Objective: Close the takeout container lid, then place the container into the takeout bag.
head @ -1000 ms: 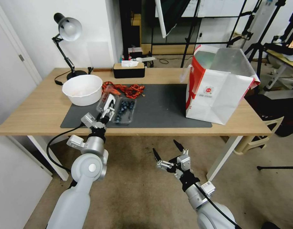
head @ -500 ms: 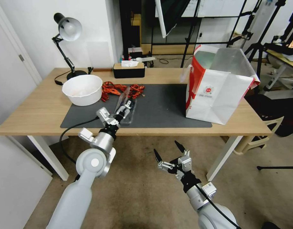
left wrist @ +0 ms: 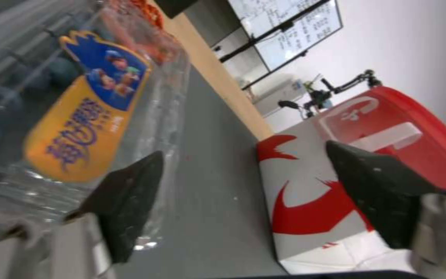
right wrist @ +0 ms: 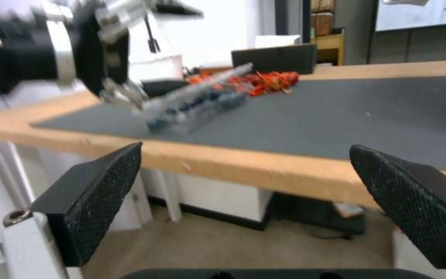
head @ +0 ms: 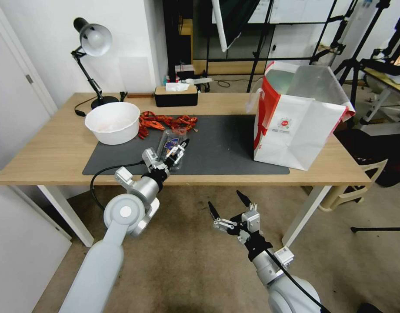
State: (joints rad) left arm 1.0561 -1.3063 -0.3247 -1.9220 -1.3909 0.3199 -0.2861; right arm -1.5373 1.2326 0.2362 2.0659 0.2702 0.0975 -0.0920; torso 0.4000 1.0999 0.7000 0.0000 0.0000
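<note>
Wooden table (head: 43,152) with a dark grey mat (head: 226,148), in a room crowded with stands and a whiteboard behind; desk lamp, white bowl (head: 112,122), black tissue box and a heap of red scraps (head: 165,121) along the far side. Takeout container (head: 171,148): clear clamshell with blueberries, lying on the mat near the front edge, just right of the bowl, well apart from the takeout bag (head: 295,126), which stands upright and open-mouthed at the mat's right end. Lid (left wrist: 83,116): clear half with a yellow-and-blue label, folded down over the berries; whether its rim has snapped shut cannot be told. Left tool (head: 176,152): at the container's near end, jaws parted, one black fingertip (left wrist: 130,193) resting against the lid's edge, the other out over the mat. Right tool (head: 228,213): below the table edge, jaws wide, holding nothing. Judgement: press squarely on the lid's free rim rather than its middle, keeping the base from sliding, and confirm the latch before any lift toward the bag.
</note>
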